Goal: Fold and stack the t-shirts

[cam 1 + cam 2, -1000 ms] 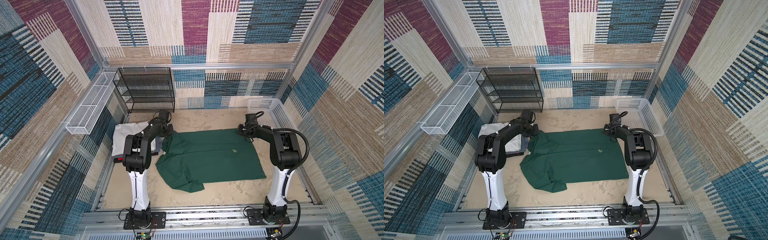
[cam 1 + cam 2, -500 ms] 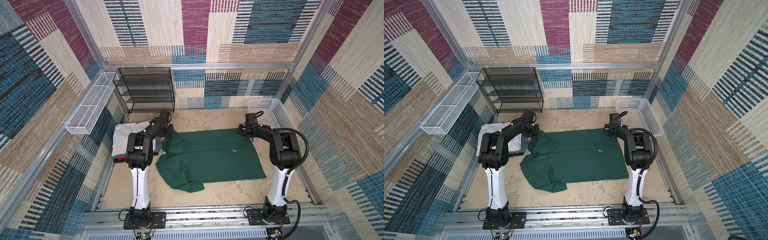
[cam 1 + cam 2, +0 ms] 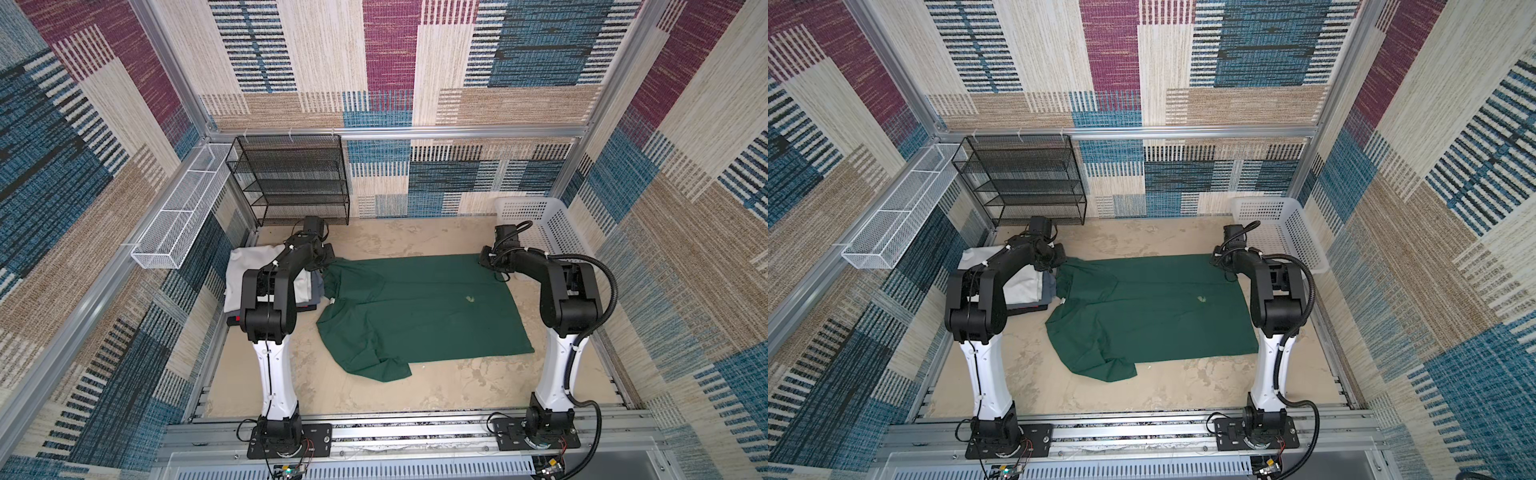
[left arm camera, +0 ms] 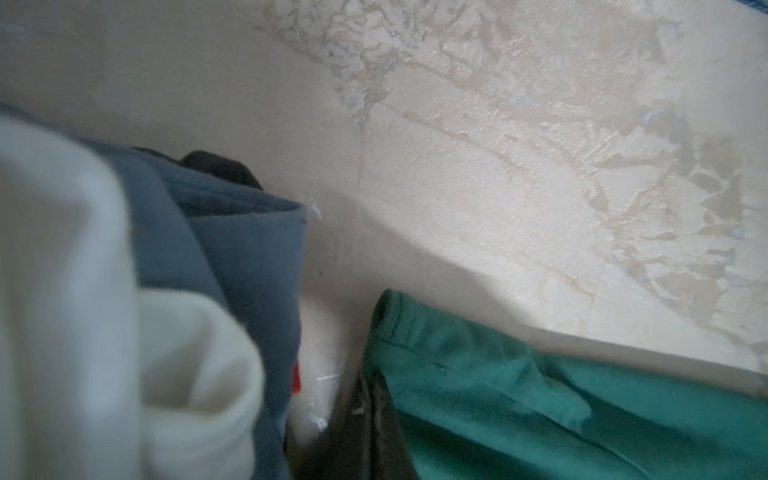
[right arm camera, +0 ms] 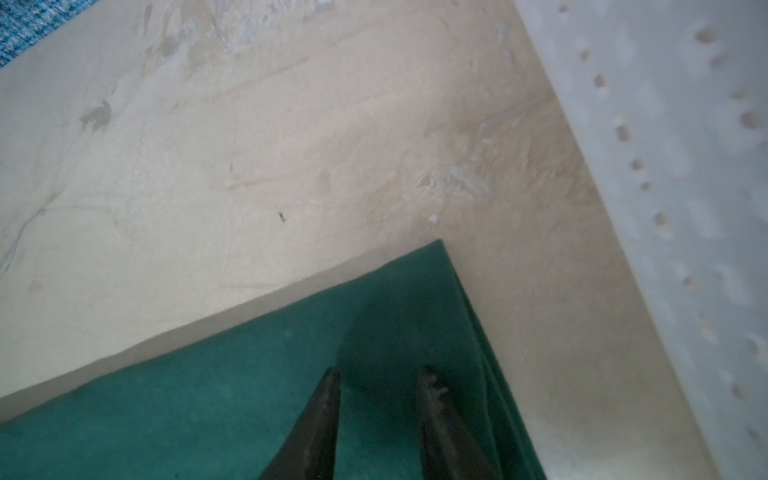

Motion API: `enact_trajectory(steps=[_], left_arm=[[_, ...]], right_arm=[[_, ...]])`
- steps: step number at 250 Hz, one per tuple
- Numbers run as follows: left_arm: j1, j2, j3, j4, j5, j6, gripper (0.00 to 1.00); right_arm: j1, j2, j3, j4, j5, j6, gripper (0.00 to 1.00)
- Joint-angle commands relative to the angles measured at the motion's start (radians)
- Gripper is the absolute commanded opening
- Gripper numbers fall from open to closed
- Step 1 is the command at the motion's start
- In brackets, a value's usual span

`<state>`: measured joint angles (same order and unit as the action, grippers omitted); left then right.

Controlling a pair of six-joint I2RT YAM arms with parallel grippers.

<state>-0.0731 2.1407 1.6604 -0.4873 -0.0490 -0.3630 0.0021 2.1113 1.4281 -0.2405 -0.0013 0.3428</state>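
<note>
The green shirt [image 3: 415, 307] is lying spread over the middle of the worktop [image 3: 415, 237], its near-left part bunching in folds and a small pale label showing on it toward the right. The left gripper [image 3: 330, 255] is reaching to the shirt's far-left corner with its jaws pressed together, pinching the hem there. In the left wrist view one dark finger [image 4: 368, 419] is showing against the raised green cloth [image 4: 540, 415]. The right gripper [image 3: 486, 259] is resting at the shirt's far-right corner. In the right wrist view its two fingertips are standing apart on the cloth [image 5: 208, 395] just inside that corner, with the gripper [image 5: 380, 376] not closing on anything. A stack of folded shirts is sitting at the worktop's left edge, just beside the green one: white [image 4: 62, 291] on top, grey [image 4: 232, 249] under it, black [image 4: 220, 168] lowest with a spot of red. A white basket [image 3: 536, 224] is standing in the far-right corner and a black rack [image 3: 291, 178] in the far-left one.
</note>
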Motion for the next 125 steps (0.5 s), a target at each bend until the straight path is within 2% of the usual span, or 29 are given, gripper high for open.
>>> enact_trajectory(steps=[1,32,47,68,94,125], left_arm=[[0.007,0.005,0.028,-0.023,-0.018,0.007,0.0],[0.007,-0.002,0.035,-0.042,-0.021,0.013,0.0],[0.007,-0.024,0.02,-0.03,0.015,0.013,0.0],[0.004,-0.079,-0.029,0.001,0.074,-0.002,0.3],[-0.008,-0.176,-0.129,0.068,0.109,-0.022,0.56],[-0.029,-0.281,-0.226,0.111,0.152,-0.044,0.65]], right_arm=[[-0.004,0.018,0.021,-0.04,0.006,0.02,0.33],[-0.004,0.02,0.038,-0.043,-0.021,0.018,0.33],[-0.004,0.01,0.038,-0.033,-0.071,0.012,0.36],[-0.004,-0.016,0.027,-0.019,-0.157,0.003,0.52],[-0.004,-0.059,0.011,-0.016,-0.232,0.009,0.71],[-0.004,-0.152,-0.057,0.01,-0.315,0.019,0.94]])
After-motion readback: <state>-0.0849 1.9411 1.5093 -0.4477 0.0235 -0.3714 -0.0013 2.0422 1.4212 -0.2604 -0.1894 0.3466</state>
